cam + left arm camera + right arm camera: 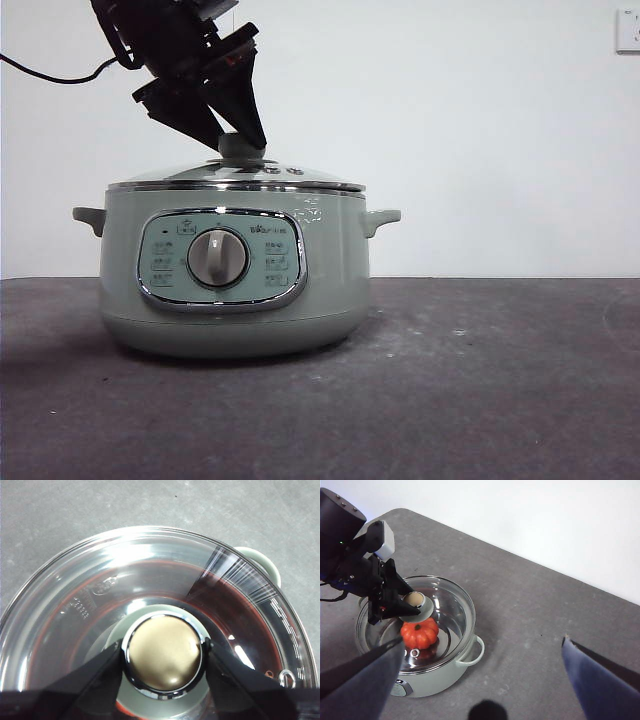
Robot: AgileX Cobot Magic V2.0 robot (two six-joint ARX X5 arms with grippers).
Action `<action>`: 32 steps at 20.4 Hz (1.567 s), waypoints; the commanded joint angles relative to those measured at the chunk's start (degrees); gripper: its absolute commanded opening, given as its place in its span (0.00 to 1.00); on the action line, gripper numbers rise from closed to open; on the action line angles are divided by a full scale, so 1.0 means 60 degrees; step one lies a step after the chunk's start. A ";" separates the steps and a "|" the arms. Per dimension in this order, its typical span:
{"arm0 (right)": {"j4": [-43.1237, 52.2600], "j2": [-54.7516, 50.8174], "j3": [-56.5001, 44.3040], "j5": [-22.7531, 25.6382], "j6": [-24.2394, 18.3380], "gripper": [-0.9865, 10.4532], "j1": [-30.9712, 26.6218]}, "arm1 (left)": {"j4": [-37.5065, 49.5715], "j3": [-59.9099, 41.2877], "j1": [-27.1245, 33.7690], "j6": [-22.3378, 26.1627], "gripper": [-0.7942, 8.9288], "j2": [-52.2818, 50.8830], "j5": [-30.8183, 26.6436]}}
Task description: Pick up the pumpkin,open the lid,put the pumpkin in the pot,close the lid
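The sage-green pot (235,300) stands on the dark table with the glass lid (240,178) seated flat on its rim. My left gripper (240,140) comes down from the upper left, and its jaws press both sides of the lid's knob (165,652). Through the glass lid (452,605) the right wrist view shows the orange pumpkin (420,634) lying inside the pot (440,677), under the left gripper (415,605). In the front view the pot's wall hides the pumpkin. My right gripper (482,641) hangs high above the table to the pot's side, open and holding nothing.
The pot's side handles (385,217) stick out at both ends. A black cable (50,75) trails from the left arm. Bare grey table (535,630) stretches beside the pot, and a white wall (480,130) stands behind it.
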 commanded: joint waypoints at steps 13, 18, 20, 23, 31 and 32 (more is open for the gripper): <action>-0.0415 0.0015 -0.0011 -0.0044 0.0058 0.64 0.0025 | -0.1249 -0.0302 0.0007 -0.0076 0.44 0.0291 -0.0018; -0.0973 0.0015 -0.0011 -0.1045 0.0171 0.63 0.0025 | -0.1253 -0.0288 0.0007 -0.0076 0.59 0.0255 -0.0011; -0.1191 0.0015 -0.0011 -0.1341 0.0211 0.63 0.0025 | -0.1260 -0.0284 0.0007 -0.0076 0.59 0.0189 -0.0007; -0.1457 0.0018 -0.0011 -0.1596 0.0215 0.63 0.0025 | -0.1293 -0.0262 0.0007 -0.0076 0.59 0.0066 -0.0018; -0.1956 0.0015 -0.0011 -0.1778 0.0306 0.63 0.0025 | -0.2193 0.0517 0.0007 -0.0073 0.59 -0.0783 -0.0011; -0.2065 0.0015 -0.0011 -0.1792 0.0306 0.63 0.0025 | -0.2663 0.0801 0.0007 -0.0073 0.58 -0.0998 0.0004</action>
